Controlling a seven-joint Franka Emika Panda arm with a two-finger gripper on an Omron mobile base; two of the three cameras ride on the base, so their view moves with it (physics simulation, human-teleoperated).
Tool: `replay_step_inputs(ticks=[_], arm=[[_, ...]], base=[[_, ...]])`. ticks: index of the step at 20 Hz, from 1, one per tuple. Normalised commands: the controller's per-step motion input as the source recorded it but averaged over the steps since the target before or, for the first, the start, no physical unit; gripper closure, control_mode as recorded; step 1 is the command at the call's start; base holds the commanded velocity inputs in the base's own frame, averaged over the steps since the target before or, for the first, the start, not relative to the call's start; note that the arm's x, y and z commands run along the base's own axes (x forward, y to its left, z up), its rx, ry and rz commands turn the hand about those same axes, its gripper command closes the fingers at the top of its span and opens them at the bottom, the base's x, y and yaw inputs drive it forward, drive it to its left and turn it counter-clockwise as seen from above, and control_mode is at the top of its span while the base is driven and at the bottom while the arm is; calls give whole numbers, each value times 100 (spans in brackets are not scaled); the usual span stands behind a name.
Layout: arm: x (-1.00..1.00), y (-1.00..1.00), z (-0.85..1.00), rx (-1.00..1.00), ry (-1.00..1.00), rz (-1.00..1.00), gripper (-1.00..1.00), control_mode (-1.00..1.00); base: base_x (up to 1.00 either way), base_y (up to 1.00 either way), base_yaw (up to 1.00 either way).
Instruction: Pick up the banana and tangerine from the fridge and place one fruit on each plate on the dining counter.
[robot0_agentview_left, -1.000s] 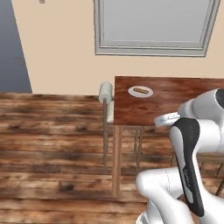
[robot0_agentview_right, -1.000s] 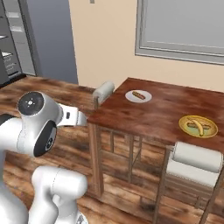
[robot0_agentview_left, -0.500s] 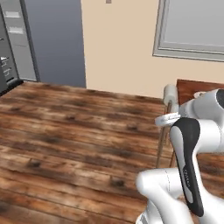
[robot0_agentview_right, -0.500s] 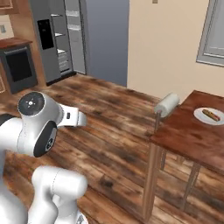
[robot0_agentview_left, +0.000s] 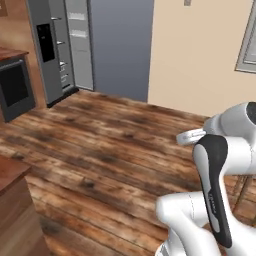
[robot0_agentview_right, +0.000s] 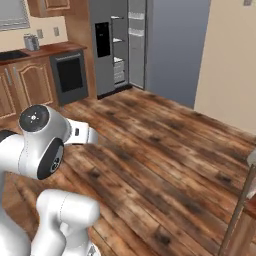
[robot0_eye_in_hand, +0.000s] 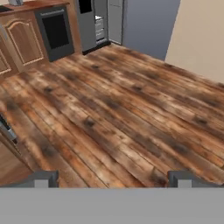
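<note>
Now the fridge (robot0_agentview_left: 75, 47) stands at the far end of the room, across a wide wooden floor (robot0_agentview_left: 100, 155). Its one door is swung open, so the white inner shelves (robot0_agentview_right: 120, 60) show beside the black dispenser panel (robot0_agentview_right: 102, 39). What lies on the shelves is too small to tell. A black oven (robot0_agentview_right: 70, 75) sits just beside the fridge, built into brown cabinets (robot0_agentview_right: 22, 87) under a dark worktop. A beige wall (robot0_agentview_left: 200, 55) runs to the right of the fridge.

In the hand view the hand (robot0_eye_in_hand: 111, 179) points down and forward over the bare floor, with its two dark fingertips (robot0_eye_in_hand: 41, 179) set wide apart and nothing between them. The fridge (robot0_eye_in_hand: 100, 19) lies at the top of that view, well apart from the hand, with the oven (robot0_eye_in_hand: 57, 30) next to it.

The white arm (robot0_agentview_left: 215, 190) rises in the lower right of the left base view and is folded close to its base. In the right base view its round joint (robot0_agentview_right: 40, 142) sits low on the left. At the right edge of that view a wooden leg (robot0_agentview_right: 235, 215) and a white cushion edge (robot0_agentview_right: 251, 159) show.
</note>
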Motion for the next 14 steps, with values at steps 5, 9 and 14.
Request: replay_step_inputs(ticks=[5, 9, 14], arm=[[0, 0, 0, 0, 0, 0, -100, 100], [0, 0, 0, 0, 0, 0, -100, 100], [0, 0, 0, 0, 0, 0, -100, 100]], base=[[100, 8, 32], [100, -2, 29], [100, -33, 25]])
